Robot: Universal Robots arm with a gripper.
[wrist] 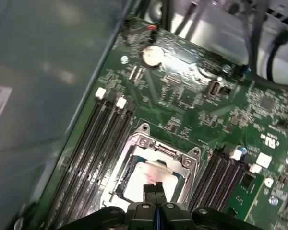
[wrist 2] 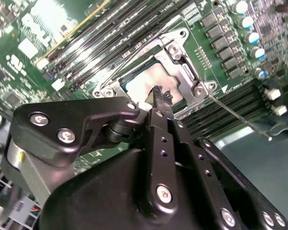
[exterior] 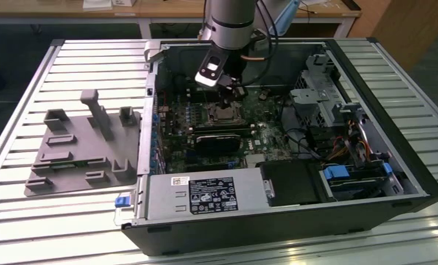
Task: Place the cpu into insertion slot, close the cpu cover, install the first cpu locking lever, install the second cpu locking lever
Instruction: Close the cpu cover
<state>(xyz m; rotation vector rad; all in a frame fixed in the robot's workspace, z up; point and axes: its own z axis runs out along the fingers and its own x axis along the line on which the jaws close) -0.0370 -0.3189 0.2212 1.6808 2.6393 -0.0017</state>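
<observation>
We logged the end effector [wrist 2: 159, 93] closed, empty, tips just above the cpu [wrist 2: 143, 79]. In the exterior view the cpu sat in the insertion slot [exterior: 212, 113], at 6 o'clock of the end effector. We judged gentle, straight-down contact best.

Exterior view looks down; both wrist views closely share the insertion slot [wrist 2: 185, 72] [wrist: 158, 149].

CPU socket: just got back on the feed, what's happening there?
The tool, fingers shut with nothing between them, hangs close over the cpu inside the open computer case. The cpu lies in the insertion slot, and the cpu cover appears to be down around it. A thin lever rod sticks out from the socket's corner.
</observation>
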